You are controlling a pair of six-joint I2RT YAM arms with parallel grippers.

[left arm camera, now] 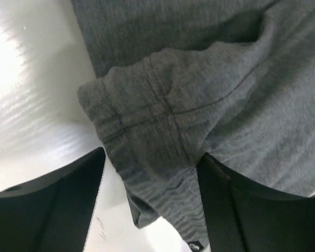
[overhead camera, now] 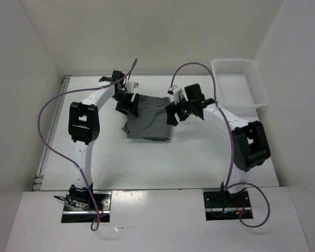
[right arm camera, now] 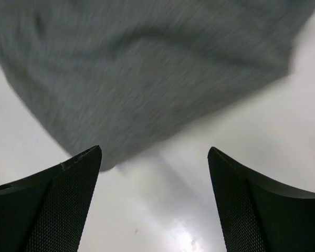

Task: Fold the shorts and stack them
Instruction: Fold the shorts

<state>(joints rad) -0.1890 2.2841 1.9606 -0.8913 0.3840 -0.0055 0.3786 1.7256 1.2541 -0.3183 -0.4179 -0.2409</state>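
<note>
Top view: shorts [overhead camera: 149,118] lie folded, roughly square, on table [overhead camera: 199,163], between both arms. Basket [overhead camera: 236,79] well apart, far right. L gripper [overhead camera: 127,103] at shorts' left edge, R gripper [overhead camera: 174,113] at right edge. Neither holds anything.

L wrist: jaws wide apart. Hem corner lies loose betw. fingers [left arm camera: 63,210], not pinched; seam rumpled. Risk: on pulling away, a pad could snag the hem and drag the fold open.

R wrist: pic blurred. Jaws wide, bare table betw. them, cloth edge just beyond tips. Risk: a low sweep would nudge that edge and skew the fold. Prob. safest to rise straight up first.
</note>
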